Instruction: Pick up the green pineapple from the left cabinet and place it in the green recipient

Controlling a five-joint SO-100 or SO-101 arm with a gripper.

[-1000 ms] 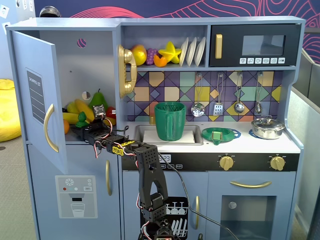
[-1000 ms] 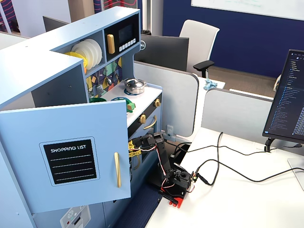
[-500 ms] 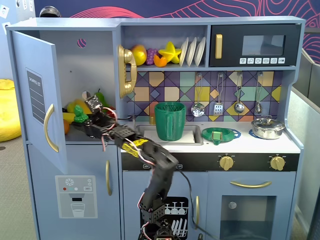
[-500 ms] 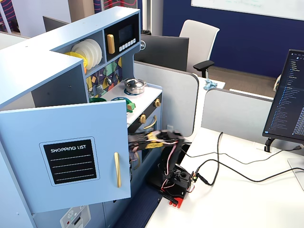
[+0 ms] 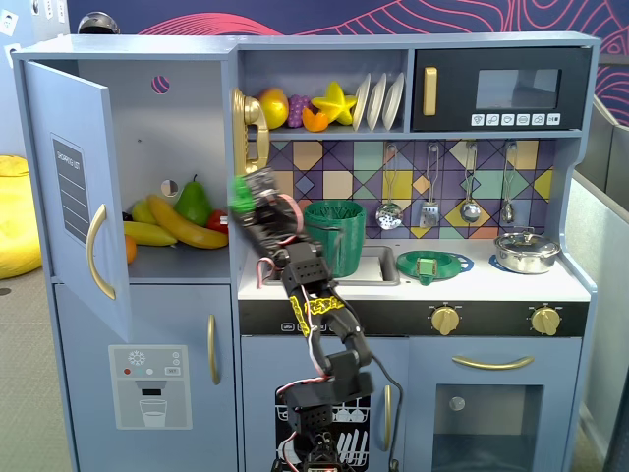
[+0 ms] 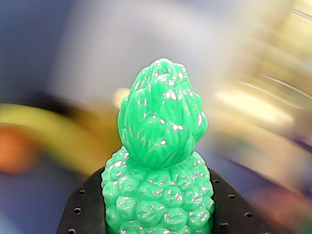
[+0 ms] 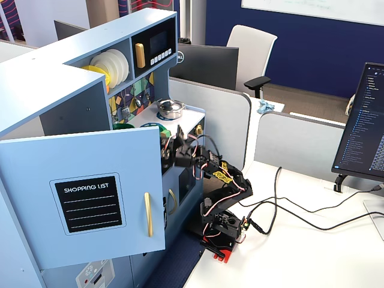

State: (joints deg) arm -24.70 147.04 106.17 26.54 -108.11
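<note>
Black gripper [image 5: 243, 194] jaws grip the bumpy green plastic pineapple [image 6: 158, 161]; carry it level toward the ribbed dark-green cup [image 5: 334, 236]; release above its mouth.

The tall light-blue cabinet's door [image 5: 74, 187] stands swung wide, leaving its mouth open. Inside, a long yellow plastic banana [image 5: 185, 224] and smooth green pear [image 5: 194, 203] crowd the shelf. The ribbed dark green cup [image 5: 334, 236] stands open-topped just right of the arm.
</note>
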